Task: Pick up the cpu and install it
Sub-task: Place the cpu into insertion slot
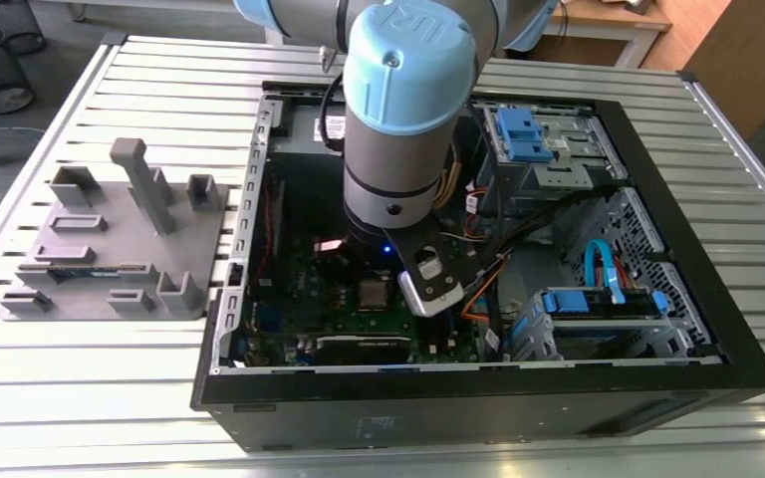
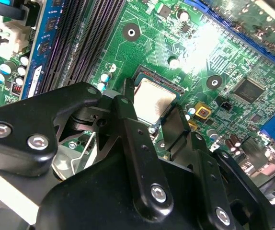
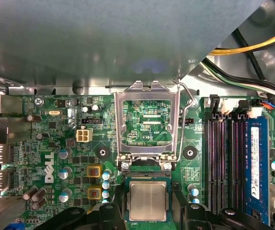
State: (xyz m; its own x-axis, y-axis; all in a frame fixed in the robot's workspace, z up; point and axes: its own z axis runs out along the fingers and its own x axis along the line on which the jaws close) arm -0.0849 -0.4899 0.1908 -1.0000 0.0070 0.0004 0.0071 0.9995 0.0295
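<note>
The cpu [image 3: 148, 201] [image 2: 153, 99], a small square chip with a silver top, lies flat over the socket on the green motherboard [image 3: 56, 139]. My gripper [image 3: 148, 199] [image 2: 152, 109] straddles it in both wrist views. One black finger [image 3: 120, 199] [image 2: 128, 93] stands against one side of the chip and the other finger [image 3: 177, 199] [image 2: 174, 122] against the opposite side. The silver socket frame [image 3: 147, 120] is flipped open beyond the chip, its lever [image 3: 188, 103] raised. In the exterior view the cpu [image 1: 374, 292] shows just below the arm's wrist.
The motherboard sits in an open black PC case [image 1: 701, 358] on a slatted metal table [image 1: 91, 398]. Memory slots [image 3: 223, 158] and a blue memory stick [image 3: 254, 163] run beside the socket. Cables [image 3: 257, 45] cross nearby. A grey fixture plate [image 1: 104, 249] stands at the exterior view's left.
</note>
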